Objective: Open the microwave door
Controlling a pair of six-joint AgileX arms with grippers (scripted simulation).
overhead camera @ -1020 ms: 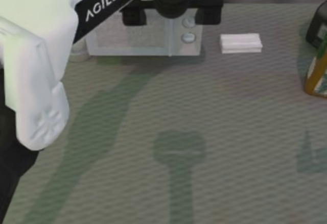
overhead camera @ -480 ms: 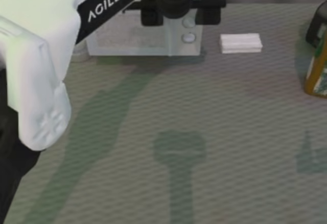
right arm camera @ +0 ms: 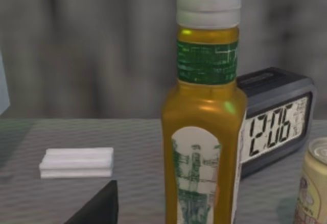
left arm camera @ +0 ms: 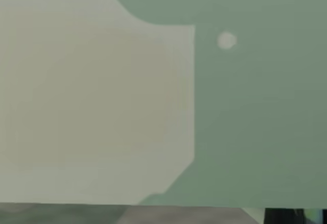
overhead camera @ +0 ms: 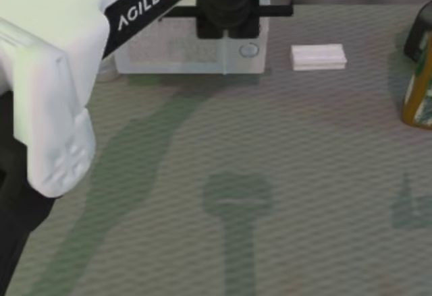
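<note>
The microwave (overhead camera: 189, 53) stands at the back of the table, with its door (overhead camera: 169, 52) flat against the front and one silver knob (overhead camera: 249, 50) showing. My left arm reaches over it from the left. The left gripper (overhead camera: 225, 25) sits over the front top edge, with its two black fingers drawn together on the door's thin vertical handle (overhead camera: 225, 58). In the left wrist view a pale surface (left arm camera: 92, 106) fills the picture from very close, and the fingers do not show there. My right arm is parked at the right, out of the top view; a dark part of the right gripper (right arm camera: 102, 208) shows.
A small flat white block (overhead camera: 318, 56) lies right of the microwave. At the table's right edge stand a yellow oil bottle (overhead camera: 418, 94), a black digital clock (right arm camera: 276, 122) and a can (right arm camera: 314, 183), close in front of the right wrist camera.
The left gripper's fingers, spread wide a second ago, have closed together over the microwave's front at the door handle. The door has not moved.
</note>
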